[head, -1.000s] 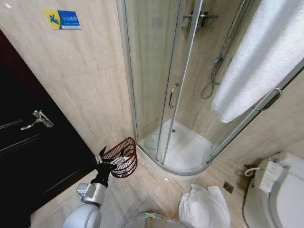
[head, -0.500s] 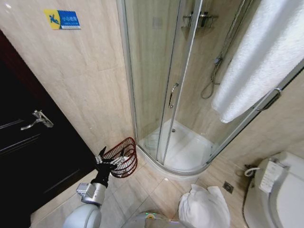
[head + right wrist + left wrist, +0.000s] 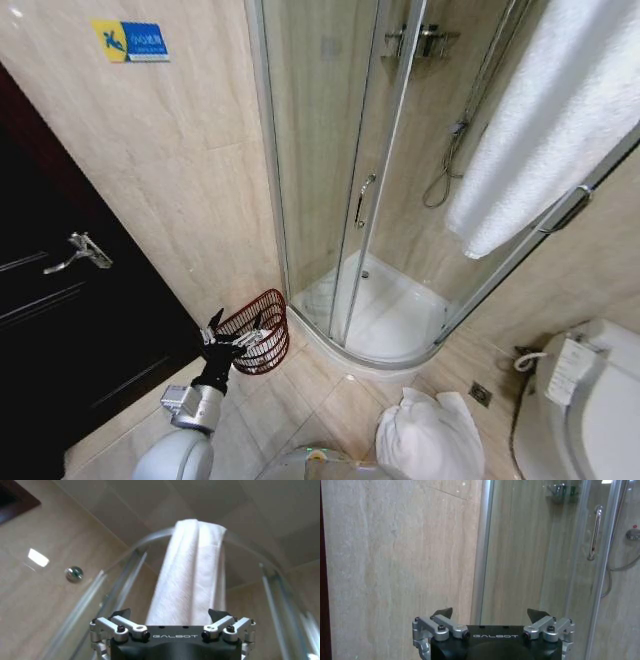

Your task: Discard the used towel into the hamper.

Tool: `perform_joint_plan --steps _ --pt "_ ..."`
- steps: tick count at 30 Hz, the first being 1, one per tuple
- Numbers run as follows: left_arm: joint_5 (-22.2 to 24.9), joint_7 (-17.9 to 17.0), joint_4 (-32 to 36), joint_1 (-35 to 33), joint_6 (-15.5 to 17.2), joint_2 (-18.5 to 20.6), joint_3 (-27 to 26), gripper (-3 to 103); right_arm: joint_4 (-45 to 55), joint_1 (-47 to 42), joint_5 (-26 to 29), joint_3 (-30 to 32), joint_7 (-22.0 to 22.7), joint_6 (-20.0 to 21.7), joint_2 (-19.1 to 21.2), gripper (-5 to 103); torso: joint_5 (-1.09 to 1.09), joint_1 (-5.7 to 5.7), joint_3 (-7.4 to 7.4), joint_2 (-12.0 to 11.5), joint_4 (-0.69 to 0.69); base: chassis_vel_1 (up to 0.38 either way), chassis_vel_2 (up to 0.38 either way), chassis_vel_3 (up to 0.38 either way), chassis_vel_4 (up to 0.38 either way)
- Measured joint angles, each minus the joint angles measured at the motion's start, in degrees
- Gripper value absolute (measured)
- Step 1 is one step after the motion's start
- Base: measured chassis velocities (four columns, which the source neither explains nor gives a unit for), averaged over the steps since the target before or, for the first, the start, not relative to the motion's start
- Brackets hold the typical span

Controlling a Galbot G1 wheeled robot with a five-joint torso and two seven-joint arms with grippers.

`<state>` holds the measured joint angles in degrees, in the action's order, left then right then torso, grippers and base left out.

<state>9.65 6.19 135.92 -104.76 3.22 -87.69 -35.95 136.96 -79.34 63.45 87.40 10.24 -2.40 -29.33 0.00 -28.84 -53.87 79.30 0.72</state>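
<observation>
1. The shower cabin [image 3: 400, 200] stands in the corner, and the white towel [image 3: 540, 130] hangs over its top rail, high up on my right side; its long axis runs down and slants toward the glass
2. A second white cloth [image 3: 430, 440] lies crumpled on the floor tiles, low on my right, near the toilet [image 3: 590, 410]; I judge one of these two is the used towel, but I cannot tell which
3. The hamper [image 3: 258, 330] leans tilted against the wall, low on my left, beside the shower base
4. My left gripper [image 3: 232, 338] is just in front of the hamper, fingers spread apart and empty
5. My right gripper [image 3: 170, 615] points up at the hanging towel, which rises straight beyond my fingers; they are apart and hold nothing, so I judge my right arm is the nearer one
</observation>
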Motion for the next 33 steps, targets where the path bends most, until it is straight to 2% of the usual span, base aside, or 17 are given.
perform_joint_plan --steps 2,3,7,11,13,14,17,24,28,32,33 --pt "0.0 0.0 0.0 0.0 0.0 0.0 0.0 100 -2.4 4.2 3.6 -1.7 -1.2 0.1 3.8 100 0.0 0.0 0.0 0.0 -0.01 0.0 0.0 0.0 0.0" --pt "0.0 0.0 0.0 0.0 0.0 0.0 0.0 100 -2.4 4.2 3.6 -1.7 -1.2 0.1 3.8 100 0.0 0.0 0.0 0.0 -0.01 0.0 0.0 0.0 0.0" --pt "0.0 0.0 0.0 0.0 0.0 0.0 0.0 100 -9.6 15.4 7.4 -8.3 -1.9 0.5 10.2 100 -0.01 -0.01 -0.01 0.0 -0.02 0.0 0.0 0.0 0.0" --pt "0.0 0.0 0.0 0.0 0.0 0.0 0.0 100 -13.4 19.9 9.7 -10.7 -2.3 1.3 13.2 100 0.02 -0.01 -0.01 0.0 -0.02 0.0 0.0 0.0 0.0" --pt "0.0 0.0 0.0 0.0 0.0 0.0 0.0 100 -17.1 22.9 14.3 -11.4 -3.3 3.1 16.9 100 -0.01 -0.01 -0.01 0.0 0.0 0.0 0.0 0.0 0.0" --pt "0.0 0.0 0.0 0.0 0.0 0.0 0.0 100 -17.1 22.9 14.3 -11.4 -3.3 3.1 16.9 100 -0.01 -0.01 -0.01 0.0 0.0 0.0 0.0 0.0 0.0" --pt "0.0 0.0 0.0 0.0 0.0 0.0 0.0 100 -19.9 23.2 16.9 -11.4 -4.5 3.5 20.2 100 -0.01 0.0 0.0 0.0 0.0 0.0 0.0 0.0 0.0" --pt "0.0 0.0 0.0 0.0 0.0 0.0 0.0 100 -22.7 22.8 17.3 -11.6 -5.5 3.5 24.1 100 0.0 0.0 0.0 0.0 -0.01 0.0 0.0 0.0 0.0" --pt "0.0 0.0 0.0 0.0 0.0 0.0 0.0 100 -23.2 21.6 18.7 -11.0 -4.3 3.9 26.8 100 0.01 0.0 0.0 0.0 0.0 0.0 0.0 0.0 0.0" --pt "0.0 0.0 0.0 0.0 0.0 0.0 0.0 100 -24.4 18.4 20.8 -8.7 -0.5 4.0 31.9 100 0.0 0.01 0.0 0.0 -0.01 0.0 0.0 0.0 0.0" --pt "0.0 0.0 0.0 0.0 0.0 0.0 0.0 100 -24.4 18.4 20.8 -8.7 -0.5 4.0 31.9 100 0.0 0.01 0.0 0.0 -0.01 0.0 0.0 0.0 0.0"
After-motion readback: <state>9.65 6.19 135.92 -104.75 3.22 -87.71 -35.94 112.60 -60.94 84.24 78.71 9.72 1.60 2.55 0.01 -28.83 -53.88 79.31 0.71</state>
